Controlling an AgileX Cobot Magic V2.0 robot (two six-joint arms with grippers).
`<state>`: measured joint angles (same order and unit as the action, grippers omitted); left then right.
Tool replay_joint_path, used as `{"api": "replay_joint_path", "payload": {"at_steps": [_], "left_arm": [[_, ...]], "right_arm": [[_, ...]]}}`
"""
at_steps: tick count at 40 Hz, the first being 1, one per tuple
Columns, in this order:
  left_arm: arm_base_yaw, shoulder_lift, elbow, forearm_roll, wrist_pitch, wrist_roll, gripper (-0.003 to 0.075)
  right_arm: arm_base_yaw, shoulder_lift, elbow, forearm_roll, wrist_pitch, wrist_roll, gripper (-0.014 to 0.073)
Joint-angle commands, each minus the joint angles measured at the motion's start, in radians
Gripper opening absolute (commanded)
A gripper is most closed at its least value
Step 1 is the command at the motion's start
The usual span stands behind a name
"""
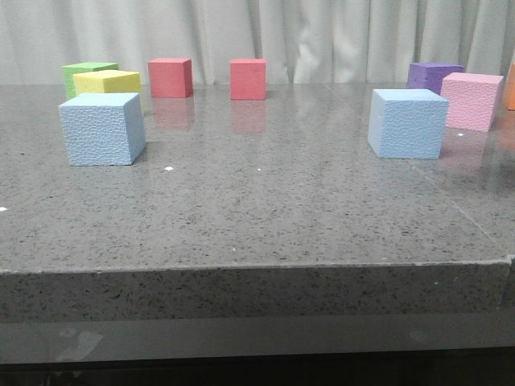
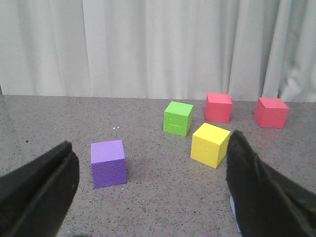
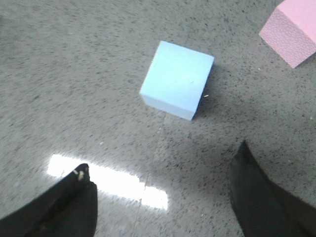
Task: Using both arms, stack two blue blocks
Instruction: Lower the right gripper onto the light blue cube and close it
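Two light blue cubes stand apart on the grey stone table, the left blue block [image 1: 102, 129] and the right blue block [image 1: 408, 122]. Neither gripper shows in the front view. My left gripper [image 2: 151, 148] is open and empty above the table. Only a sliver of the left blue block [image 2: 233, 212] shows beside one finger. My right gripper [image 3: 162, 160] is open and empty, raised above the table. The right blue block [image 3: 177, 80] lies beyond its fingertips, untouched.
Other cubes stand at the back: green [image 1: 86, 74], yellow [image 1: 109, 82], two red [image 1: 170, 77] [image 1: 248, 79], purple [image 1: 433, 75] and pink [image 1: 471, 100]. A purple cube [image 2: 108, 163] lies near the left gripper. The table's front edge [image 1: 257, 265] faces me.
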<state>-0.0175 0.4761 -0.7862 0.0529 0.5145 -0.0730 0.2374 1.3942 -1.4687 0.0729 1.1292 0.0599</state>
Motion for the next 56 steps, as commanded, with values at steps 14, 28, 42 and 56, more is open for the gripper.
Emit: {"api": "replay_joint_path", "payload": {"at_steps": [14,28,42,56], "left_arm": [[0.000,0.013,-0.032,0.001,-0.083,-0.006,0.0599],[0.000,0.013,-0.032,0.001,-0.083,-0.006,0.0599],[0.000,0.013,-0.032,0.001,-0.083,-0.006,0.0599],[0.000,0.013,-0.032,0.001,-0.083,-0.006,0.0599]], "right_arm": [[0.027,0.240,-0.204,-0.090,-0.098,0.121,0.0588],[0.027,0.367,-0.225,-0.090,-0.098,0.229,0.0664],[0.027,0.432,-0.224,-0.089,-0.096,0.229,0.0517],[0.048,0.362,-0.224,-0.028,-0.096,0.227,0.0430]]}}
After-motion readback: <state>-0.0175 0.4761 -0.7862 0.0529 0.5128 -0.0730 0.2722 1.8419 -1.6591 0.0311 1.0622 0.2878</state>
